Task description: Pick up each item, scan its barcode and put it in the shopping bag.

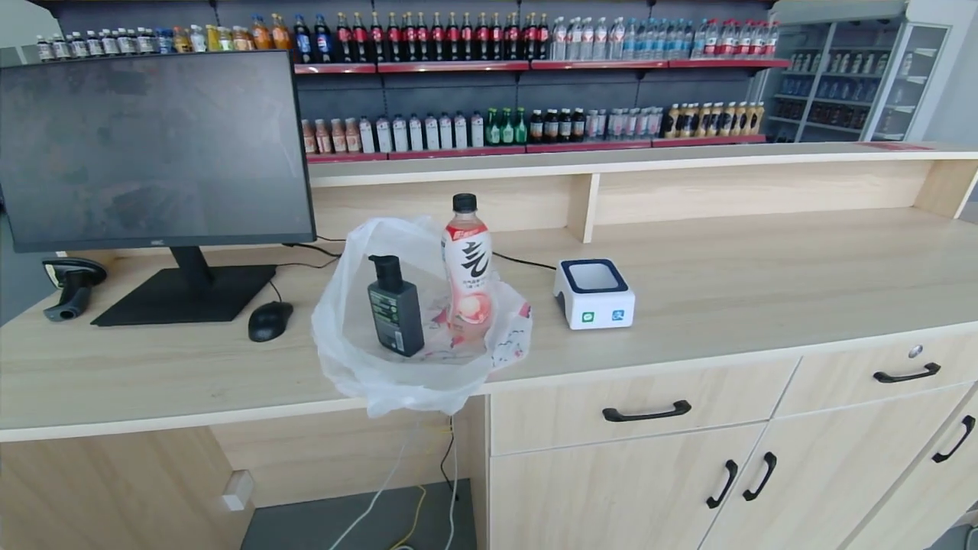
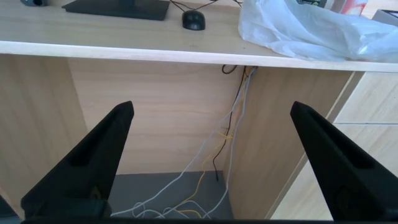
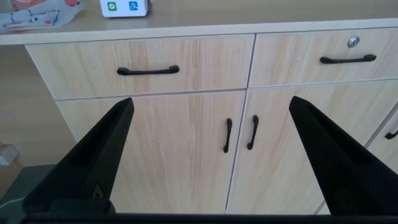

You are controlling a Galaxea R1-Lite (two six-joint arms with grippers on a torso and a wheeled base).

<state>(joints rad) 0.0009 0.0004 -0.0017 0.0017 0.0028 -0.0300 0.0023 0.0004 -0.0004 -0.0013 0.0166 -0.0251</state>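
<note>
Thin plastic shopping bag (image 1: 359,359) sits mid-frame in the head view, drooping over the counter (image 1: 764,267) edge. A dark bottle (image 1: 395,309) and a tall pink bottle (image 1: 467,267) stand inside. The left gripper (image 2: 211,162) and right gripper (image 3: 211,162) hang below the counter, jaws spread wide. A bump could tip the pink bottle or drag the bag off.

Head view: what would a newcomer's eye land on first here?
The white shopping bag at the front edge of the counter draws the eye first. It lies open, with a tall pink-labelled drink bottle and a dark pump bottle standing upright in it. Just to its right sits the small white scanner box, and the big dark monitor stands on the left.
</note>
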